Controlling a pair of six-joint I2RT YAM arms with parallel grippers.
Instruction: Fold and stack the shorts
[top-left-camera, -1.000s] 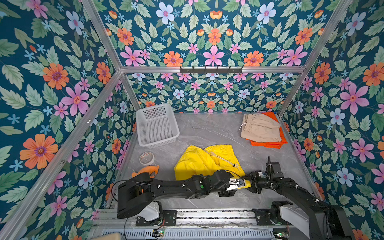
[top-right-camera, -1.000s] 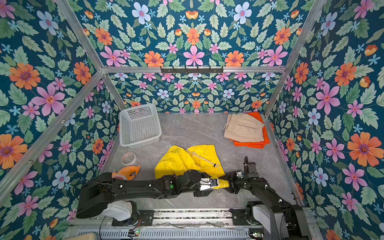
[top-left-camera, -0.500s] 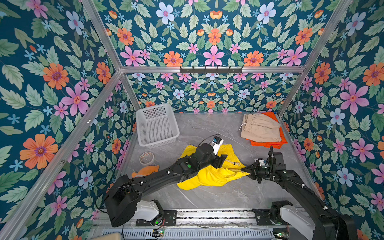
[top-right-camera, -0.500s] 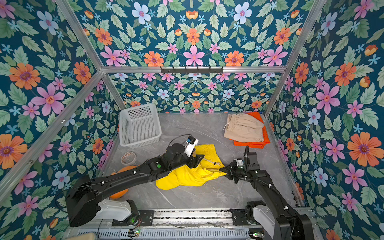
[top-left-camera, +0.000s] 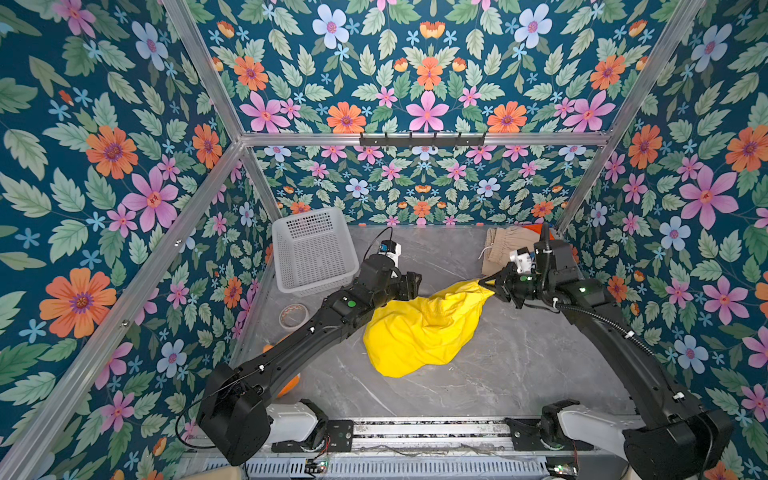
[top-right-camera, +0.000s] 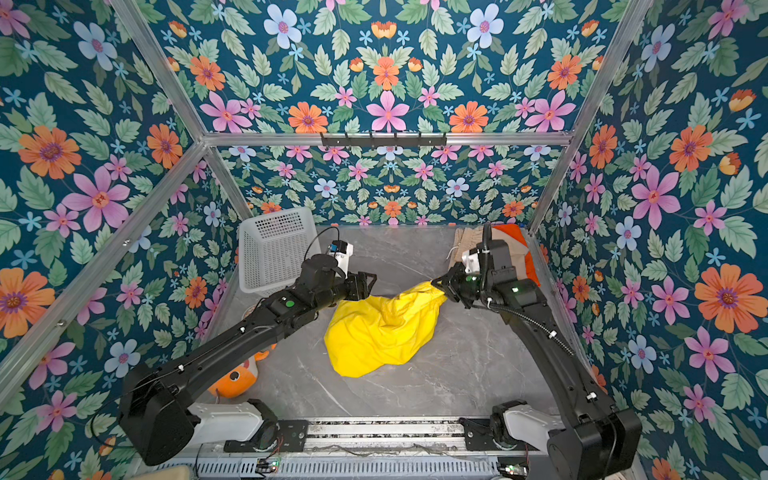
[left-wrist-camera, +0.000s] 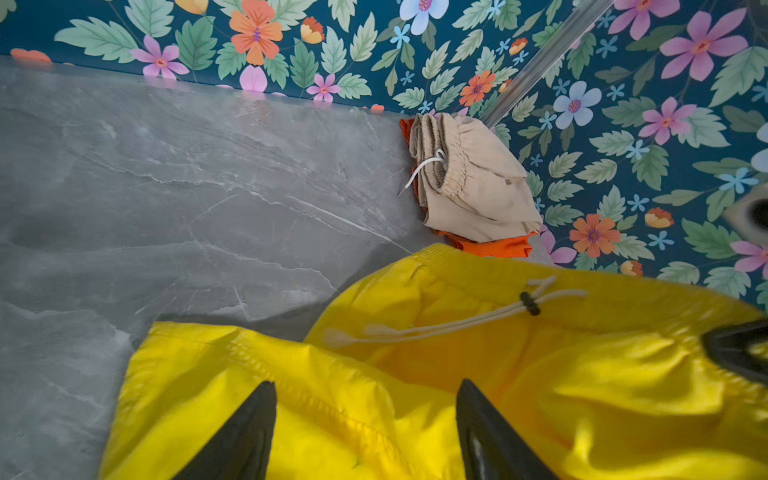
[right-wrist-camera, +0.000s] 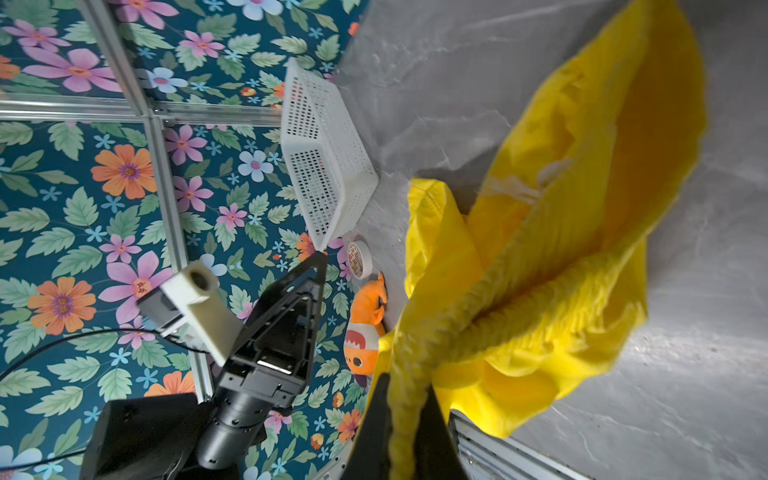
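Note:
The yellow shorts (top-left-camera: 424, 328) (top-right-camera: 382, 328) hang bunched, one end lifted off the grey table and the other resting on it. My right gripper (top-left-camera: 484, 284) (top-right-camera: 436, 284) (right-wrist-camera: 405, 386) is shut on their gathered elastic waistband at the raised end. My left gripper (top-left-camera: 415, 284) (top-right-camera: 372, 280) (left-wrist-camera: 365, 384) is open just over the yellow cloth's left upper edge, with fabric showing between its spread fingers. The beige shorts (top-left-camera: 503, 245) (left-wrist-camera: 478, 187) lie folded on the orange shorts (top-right-camera: 513, 232) (left-wrist-camera: 494, 248) at the back right corner, partly hidden behind my right wrist in both top views.
A white perforated basket (top-left-camera: 313, 249) (right-wrist-camera: 324, 158) stands at the back left. A tape roll (top-left-camera: 293, 314) lies in front of it. An orange plush fish (top-right-camera: 232, 378) (right-wrist-camera: 365, 328) lies at the front left under my left arm. Flowered walls enclose the table.
Both grippers left the table's front edge and moved back and up. My right gripper shut on the yellow shorts' waistband and lifted it, so the shorts now hang bunched instead of lying spread.

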